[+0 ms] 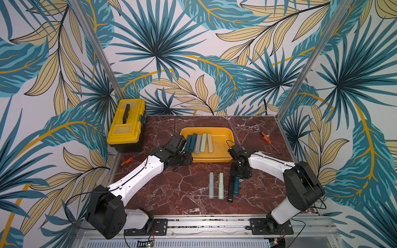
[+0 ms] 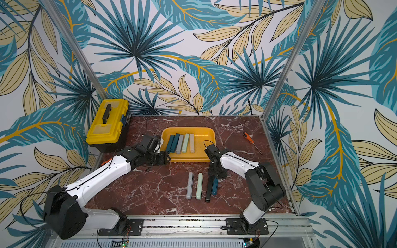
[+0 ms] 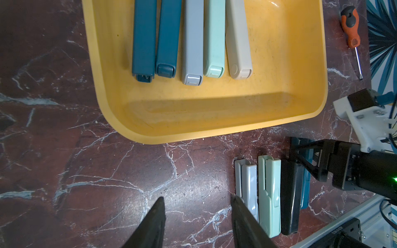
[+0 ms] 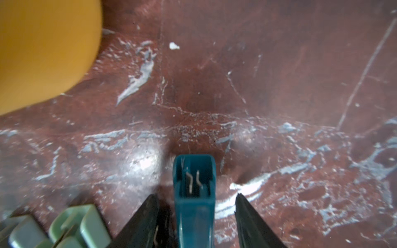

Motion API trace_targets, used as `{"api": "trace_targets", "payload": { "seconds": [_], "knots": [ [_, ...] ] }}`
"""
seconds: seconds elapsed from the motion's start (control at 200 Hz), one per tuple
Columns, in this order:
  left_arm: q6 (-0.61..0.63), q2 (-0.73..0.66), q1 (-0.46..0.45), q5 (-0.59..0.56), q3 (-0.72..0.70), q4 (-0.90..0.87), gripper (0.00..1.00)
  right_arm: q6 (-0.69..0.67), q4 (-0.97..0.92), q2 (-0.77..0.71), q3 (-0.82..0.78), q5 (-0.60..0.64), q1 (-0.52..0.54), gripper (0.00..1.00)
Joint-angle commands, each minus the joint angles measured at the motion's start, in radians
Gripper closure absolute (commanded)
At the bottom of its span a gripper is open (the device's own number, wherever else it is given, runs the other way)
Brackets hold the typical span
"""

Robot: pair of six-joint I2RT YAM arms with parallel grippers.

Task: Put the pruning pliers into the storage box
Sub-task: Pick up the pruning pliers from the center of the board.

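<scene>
Red-brown marble tabletop point(image 1: 171, 193) with white veins is filling the floor of a booth walled in leaf-print paper. A shallow orange-yellow plastic storage tray point(image 1: 222, 145) is sitting mid-table, and five of the slim bar-shaped pruning pliers point(image 1: 197, 143) are lying side by side in it: two dark teal, one grey, one pale green, one beige.

Four more are waiting on the marble nearer the robot: a grey bar point(image 1: 211, 185), a pale green bar point(image 1: 220, 185), a black bar point(image 1: 231, 189) and a dark teal bar point(image 1: 236, 185). The last two are lying tight against each other.

The right gripper point(image 4: 196, 195) is reaching down over the far end of that teal bar. Its jaws are standing apart and straddling the bar, with a gap showing on each side, so nothing is gripped yet. The left gripper point(image 3: 197, 198) is hovering over bare marble just beside the tray's near corner, moderately spread and empty.

These bars are looking like stiff, smooth moulded plastic, probably light and not fragile. Their glossy faces are likely to be slippery, so a firm pinch across the narrow width seems right. Gripping at the end, as the right gripper is lining up to do, is risking a droop or swing; nearer mid-length would balance better. The inner finger point(image 4: 148, 216) is also crowding the black bar and may nudge it.
</scene>
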Motion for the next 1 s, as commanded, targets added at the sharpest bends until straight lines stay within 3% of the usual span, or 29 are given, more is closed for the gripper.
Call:
{"api": "trace_targets", "payload": {
  "seconds": [0.0,0.746,0.997],
  "knots": [
    [0.012,-0.025,0.006,-0.007,0.020,-0.014,0.49,0.017,0.013,0.024,-0.022,0.011,0.002,0.41],
    [0.000,-0.025,0.006,0.009,0.008,-0.006,0.49,0.025,-0.041,-0.016,-0.078,0.066,-0.001,0.43],
    [-0.001,-0.018,0.007,0.010,0.014,-0.001,0.49,0.032,-0.020,0.045,-0.049,0.007,-0.009,0.46]
  ]
}}
